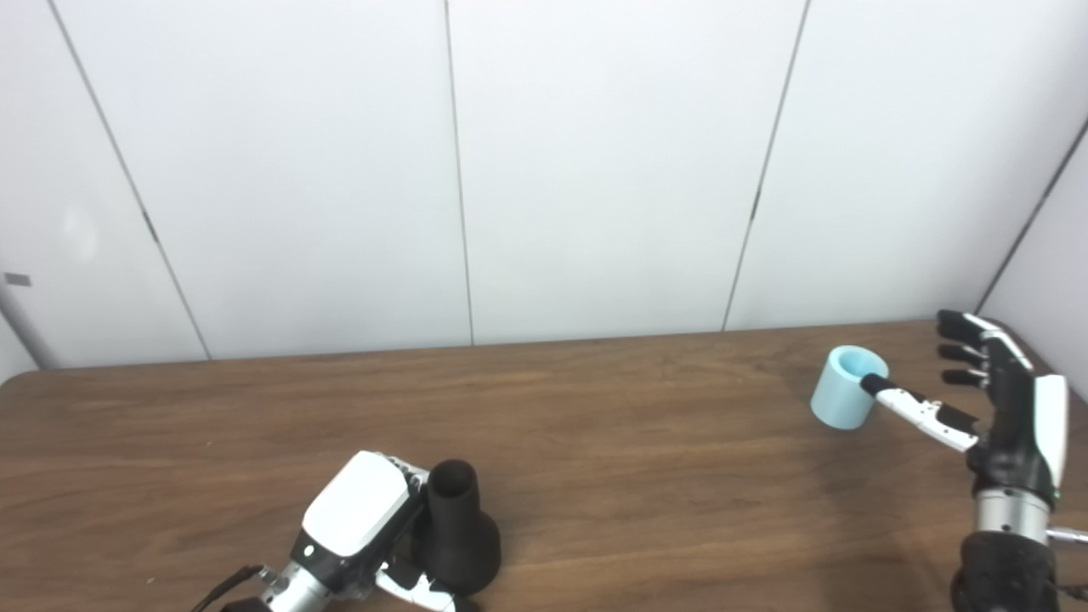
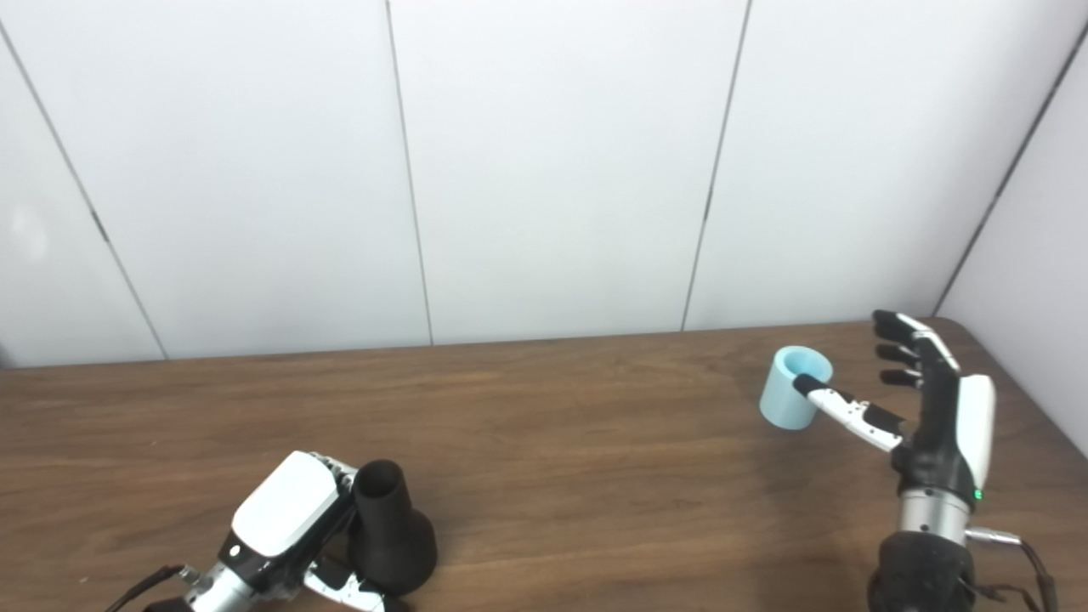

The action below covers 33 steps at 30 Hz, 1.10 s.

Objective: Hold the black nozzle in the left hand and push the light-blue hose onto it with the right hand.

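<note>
Left hand (image 1: pixel 361 518): bottom-left, wrapped round black nozzle (image 1: pixel 455 529); nozzle upright on wooden table (image 1: pixel 646 476), wide base down, narrow mouth up. Right hand (image 1: pixel 1003 408): far right, fingers spread, holding nothing; thumb tip at rim of light-blue hose (image 1: pixel 846 387). Hose: short piece, standing tilted, opening upward, well apart from nozzle.

The left hand (image 2: pixel 285 523) wraps the black nozzle (image 2: pixel 389 531) on the bench (image 2: pixel 595 442); the right hand (image 2: pixel 935 425) is spread, thumb at the blue hose (image 2: pixel 789 393).
</note>
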Each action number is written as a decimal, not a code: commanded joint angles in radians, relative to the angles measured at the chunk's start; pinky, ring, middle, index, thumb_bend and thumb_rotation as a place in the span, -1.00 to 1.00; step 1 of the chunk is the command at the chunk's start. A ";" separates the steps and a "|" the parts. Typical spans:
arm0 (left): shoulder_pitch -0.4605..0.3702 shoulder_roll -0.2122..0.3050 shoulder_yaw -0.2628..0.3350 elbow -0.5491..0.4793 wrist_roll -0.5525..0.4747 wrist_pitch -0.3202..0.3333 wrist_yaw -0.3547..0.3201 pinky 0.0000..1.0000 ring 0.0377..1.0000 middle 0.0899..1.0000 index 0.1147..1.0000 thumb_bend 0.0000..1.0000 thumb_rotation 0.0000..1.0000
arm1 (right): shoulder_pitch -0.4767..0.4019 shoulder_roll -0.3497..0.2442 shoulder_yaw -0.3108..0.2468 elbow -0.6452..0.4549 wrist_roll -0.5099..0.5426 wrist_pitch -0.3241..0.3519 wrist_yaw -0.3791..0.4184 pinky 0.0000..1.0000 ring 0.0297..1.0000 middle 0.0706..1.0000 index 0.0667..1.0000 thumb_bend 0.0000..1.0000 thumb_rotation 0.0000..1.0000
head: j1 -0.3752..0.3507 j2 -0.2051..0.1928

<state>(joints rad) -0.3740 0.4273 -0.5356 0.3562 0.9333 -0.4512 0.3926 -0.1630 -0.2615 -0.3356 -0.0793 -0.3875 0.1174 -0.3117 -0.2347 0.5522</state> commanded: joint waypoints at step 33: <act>0.061 -0.066 -0.101 0.065 0.078 -0.010 0.057 -0.84 -0.80 -0.74 -0.17 0.04 -0.92 | -0.192 -0.109 0.098 0.358 0.064 0.029 0.014 0.16 0.42 0.54 0.74 1.00 -0.22 | -0.031 0.016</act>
<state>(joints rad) -0.4014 0.4152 -0.5797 0.3750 0.9863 -0.4513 0.4524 -0.3149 -0.3377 -0.2393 0.2954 -0.3216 0.1928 -0.2797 -0.2669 0.5676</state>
